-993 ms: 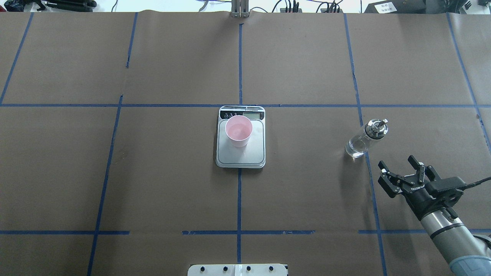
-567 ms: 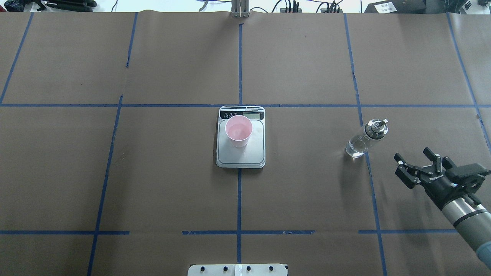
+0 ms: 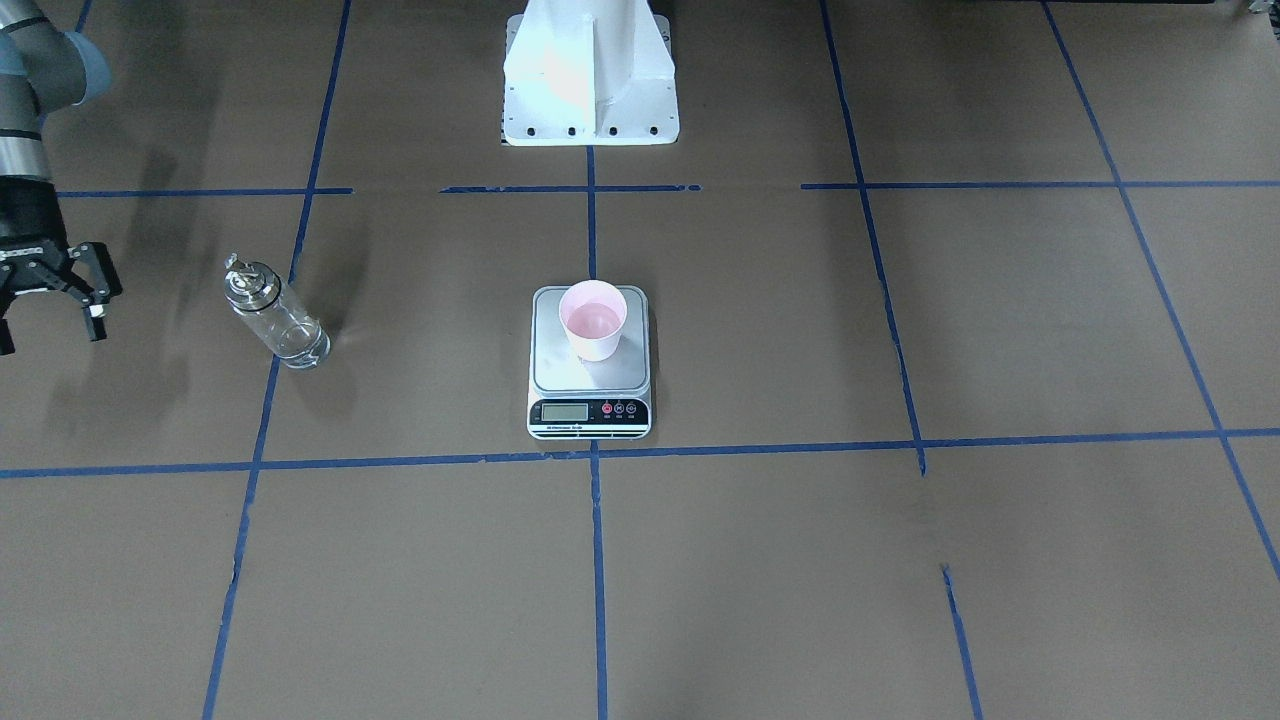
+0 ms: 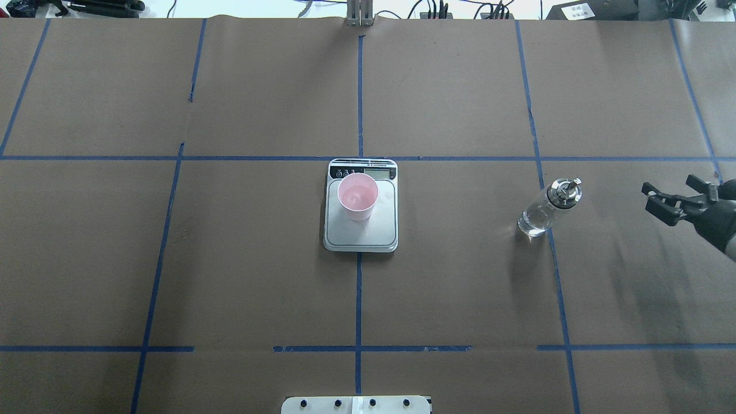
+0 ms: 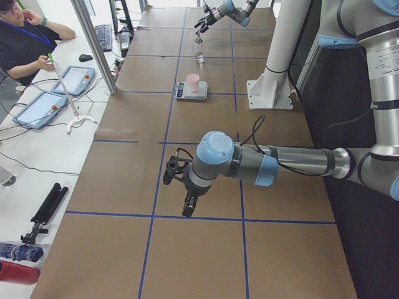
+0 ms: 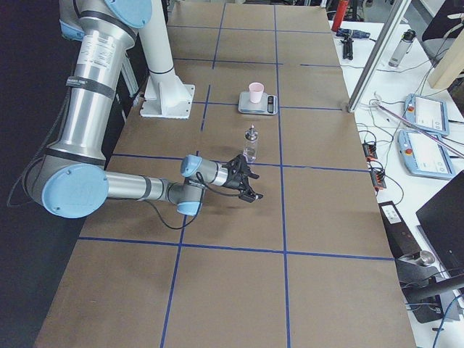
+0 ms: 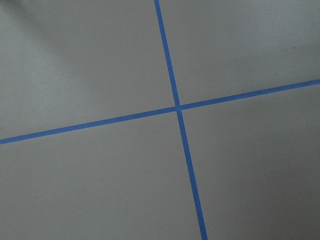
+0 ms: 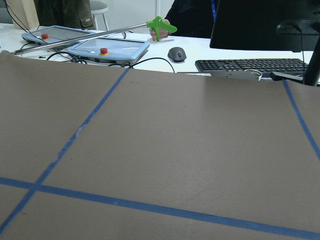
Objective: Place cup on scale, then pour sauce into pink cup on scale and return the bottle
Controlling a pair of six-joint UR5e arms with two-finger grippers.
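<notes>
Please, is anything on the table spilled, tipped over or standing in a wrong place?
Nothing stands out. The cup stands upright on the scale, the bottle stands upright on the table with its cap on, and no spilled liquid is visible. The right gripper is open, apart from the bottle.

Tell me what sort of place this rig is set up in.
Most likely a robotics lab. The table is papered brown and marked with a blue tape grid, teach pendants lie on a side bench, and an operator is at that bench near a keyboard.
</notes>
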